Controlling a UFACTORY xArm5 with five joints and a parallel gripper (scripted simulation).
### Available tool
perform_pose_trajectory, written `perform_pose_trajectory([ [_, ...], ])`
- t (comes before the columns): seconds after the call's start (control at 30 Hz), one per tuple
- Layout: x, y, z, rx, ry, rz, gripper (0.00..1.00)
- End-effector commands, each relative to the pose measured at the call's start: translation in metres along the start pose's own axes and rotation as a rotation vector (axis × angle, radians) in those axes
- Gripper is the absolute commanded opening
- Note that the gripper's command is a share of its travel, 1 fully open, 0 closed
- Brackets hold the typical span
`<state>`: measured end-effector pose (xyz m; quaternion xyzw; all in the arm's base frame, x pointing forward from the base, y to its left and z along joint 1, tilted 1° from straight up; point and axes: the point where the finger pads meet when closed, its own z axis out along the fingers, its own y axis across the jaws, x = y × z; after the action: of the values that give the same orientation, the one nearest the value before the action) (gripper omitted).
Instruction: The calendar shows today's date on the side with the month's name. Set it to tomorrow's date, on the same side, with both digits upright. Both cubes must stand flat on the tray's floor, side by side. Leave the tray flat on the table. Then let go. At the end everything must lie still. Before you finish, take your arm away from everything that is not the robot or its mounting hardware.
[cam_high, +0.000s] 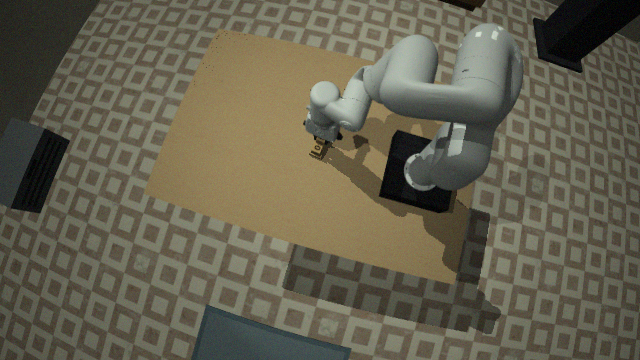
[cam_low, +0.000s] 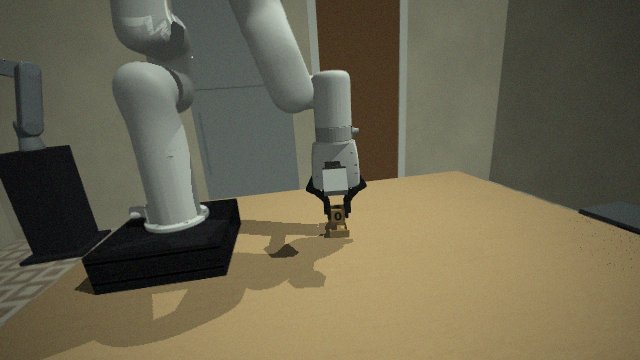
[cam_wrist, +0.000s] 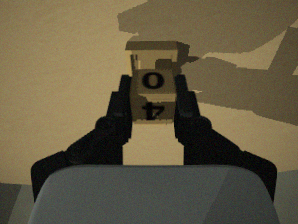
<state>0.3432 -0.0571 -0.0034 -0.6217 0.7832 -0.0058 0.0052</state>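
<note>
A tan wooden table (cam_high: 225, 150) (cam_low: 450, 275) (cam_wrist: 50, 100) carries a black base block (cam_high: 392, 187) (cam_low: 160, 272) right of centre in the top view, and a small tray (cam_high: 316, 157) (cam_low: 339, 233) (cam_wrist: 152, 45) near mid-frame.

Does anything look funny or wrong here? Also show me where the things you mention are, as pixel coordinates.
Yes, one thing: the gripper's (cam_high: 321, 141) (cam_low: 337, 210) (cam_wrist: 153, 97) cube (cam_high: 318, 148) (cam_low: 337, 216) (cam_wrist: 153, 88) has a 4 that looks upside down in the wrist view. I see no spill.
</note>
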Motion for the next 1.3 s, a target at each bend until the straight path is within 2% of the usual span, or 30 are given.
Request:
perform_pose_trajectory([
  [0.0,0.0000,-0.0012,0.0031,0.003,0.000,0.000,0.29],
  [0.53,0.0000,-0.0013,0.0110,0.003,0.000,0.000,0.29],
  [1.27,0.0000,-0.0013,0.0117,0.003,0.000,0.000,0.29],
])
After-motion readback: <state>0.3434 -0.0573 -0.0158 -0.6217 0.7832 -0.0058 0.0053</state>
